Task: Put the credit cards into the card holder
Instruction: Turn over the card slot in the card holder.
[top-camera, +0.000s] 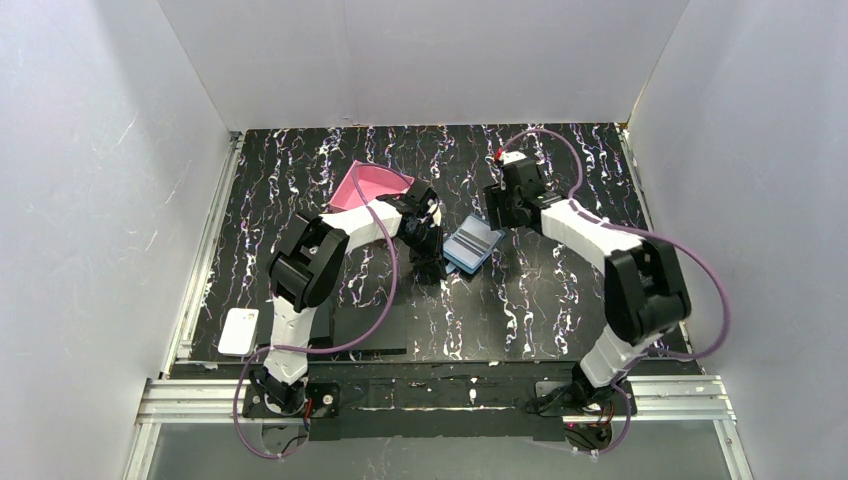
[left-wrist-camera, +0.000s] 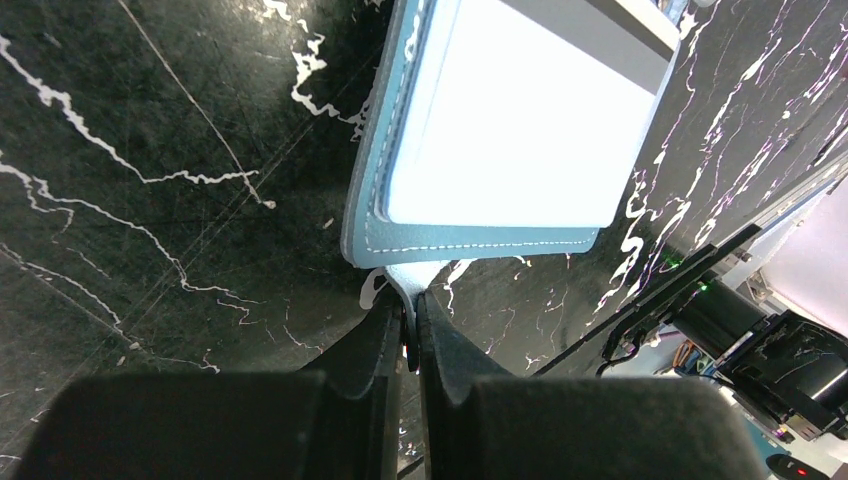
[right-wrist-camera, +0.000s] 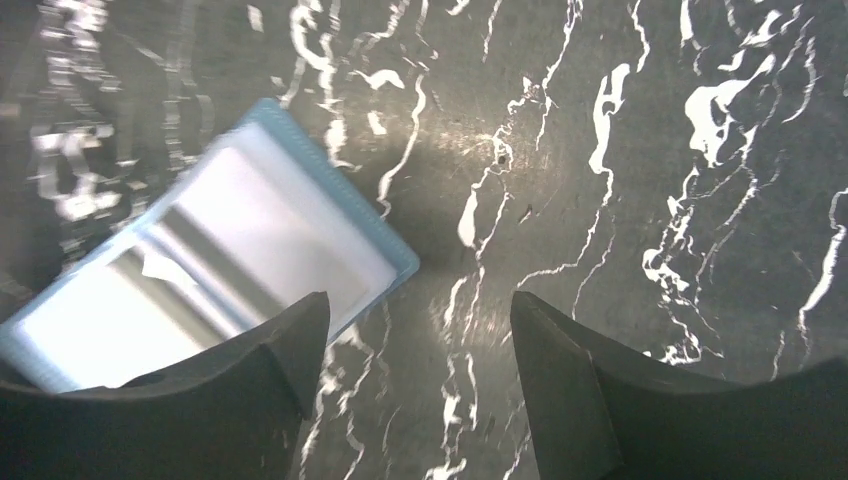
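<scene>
The pink box sits open-topped at the back of the mat, behind the left arm. A flat blue case (top-camera: 472, 243) lies open mid-table with white credit cards in it; one card (left-wrist-camera: 520, 120) shows a grey stripe, and the right wrist view shows a card (right-wrist-camera: 270, 230) too. My left gripper (top-camera: 430, 250) (left-wrist-camera: 410, 300) is shut on a pale tab at the case's near edge. My right gripper (top-camera: 505, 200) (right-wrist-camera: 415, 310) is open over bare mat just right of the case, with nothing between its fingers. Another white card (top-camera: 238, 330) lies on the mat near its left edge.
White walls enclose the black marbled mat (top-camera: 560, 300) on three sides. A flat black pad (top-camera: 365, 335) lies near the front by the left arm's base. An aluminium rail (top-camera: 680, 395) runs along the near edge.
</scene>
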